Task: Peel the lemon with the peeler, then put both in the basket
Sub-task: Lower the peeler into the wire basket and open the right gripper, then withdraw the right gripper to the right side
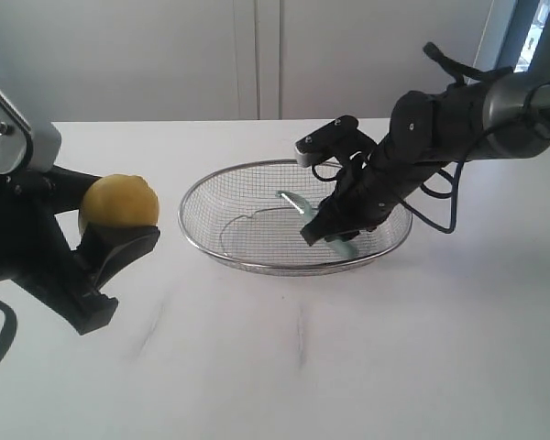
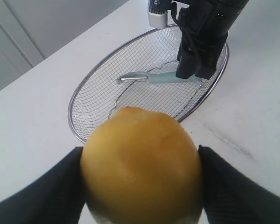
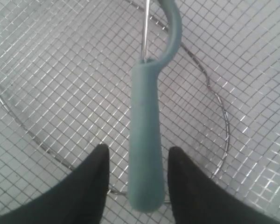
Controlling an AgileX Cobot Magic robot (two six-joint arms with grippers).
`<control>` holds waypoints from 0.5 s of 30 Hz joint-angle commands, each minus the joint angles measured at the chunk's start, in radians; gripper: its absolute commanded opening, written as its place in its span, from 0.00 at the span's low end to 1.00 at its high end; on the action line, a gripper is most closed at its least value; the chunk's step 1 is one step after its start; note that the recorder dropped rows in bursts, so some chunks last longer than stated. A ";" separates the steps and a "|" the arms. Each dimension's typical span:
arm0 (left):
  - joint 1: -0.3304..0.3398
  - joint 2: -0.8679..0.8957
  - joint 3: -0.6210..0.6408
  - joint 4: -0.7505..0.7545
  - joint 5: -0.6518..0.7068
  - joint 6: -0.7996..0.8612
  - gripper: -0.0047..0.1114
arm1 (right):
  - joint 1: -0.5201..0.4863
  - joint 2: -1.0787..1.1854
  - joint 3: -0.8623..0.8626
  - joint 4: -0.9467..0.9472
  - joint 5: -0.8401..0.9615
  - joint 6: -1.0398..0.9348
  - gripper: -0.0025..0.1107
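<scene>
Tabletop [image 1: 367,367], white and matte, runs to pale wall panels [image 1: 165,55] in our exterior view. At the near left the left gripper [image 1: 119,225] clamps the lemon [image 1: 119,200]; the right gripper [image 1: 335,229] dips into the wire basket [image 1: 257,266]. In the left wrist view we see smooth yellow rind between black fingers [image 2: 233,186]. In the right wrist view the peeler [image 3: 147,135] lies on the basket's mesh, the jaws apart and straddling its teal handle.

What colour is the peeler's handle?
Pale teal; the peeler shows best in the right wrist view.

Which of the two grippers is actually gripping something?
The left gripper, closed on the lemon; the right gripper stands open, clear on both sides of the peeler in the basket.
</scene>
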 commanded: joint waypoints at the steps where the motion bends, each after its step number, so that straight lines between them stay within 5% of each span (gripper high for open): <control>1: -0.004 -0.007 -0.006 -0.008 -0.020 -0.038 0.04 | -0.003 -0.006 -0.007 0.002 0.006 0.028 0.42; 15: -0.004 -0.007 -0.006 -0.008 -0.013 -0.037 0.04 | -0.003 -0.226 -0.007 0.002 0.372 0.101 0.41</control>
